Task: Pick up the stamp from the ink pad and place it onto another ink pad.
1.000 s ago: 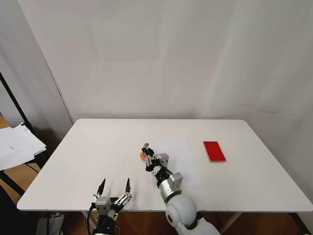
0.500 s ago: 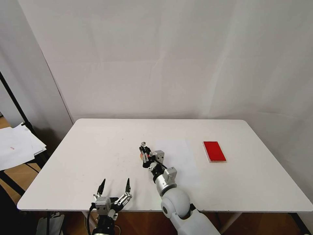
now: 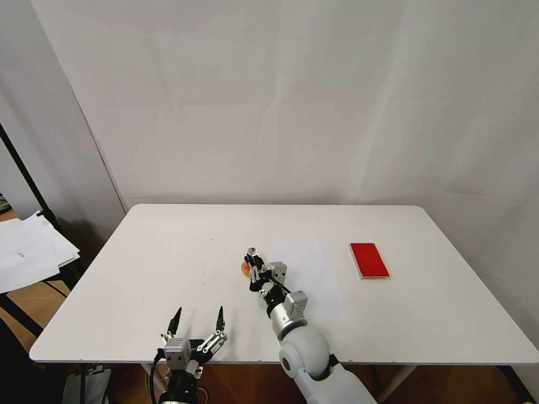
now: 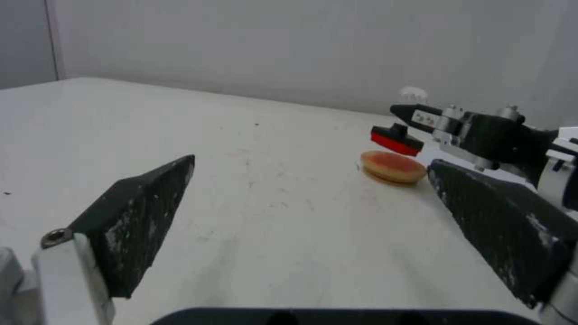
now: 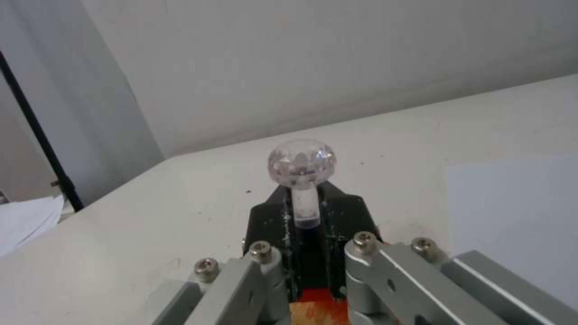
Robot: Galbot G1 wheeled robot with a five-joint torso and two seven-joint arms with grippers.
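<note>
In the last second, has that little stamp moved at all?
Yes. Held by the right gripper, the stamp went away from the red ink pad, then came partly back, above the round pad.

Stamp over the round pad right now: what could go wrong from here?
1. The stamp hangs tilted above the round ink pad, not yet touching; released like this, it may tip over.
2. It sits toward the pad's far edge, so its red base could land half on the table.
3. The right gripper pinches only the thin clear stem under the knob; the stamp might swivel in the jaws.

The left gripper waits open at the near edge.
</note>
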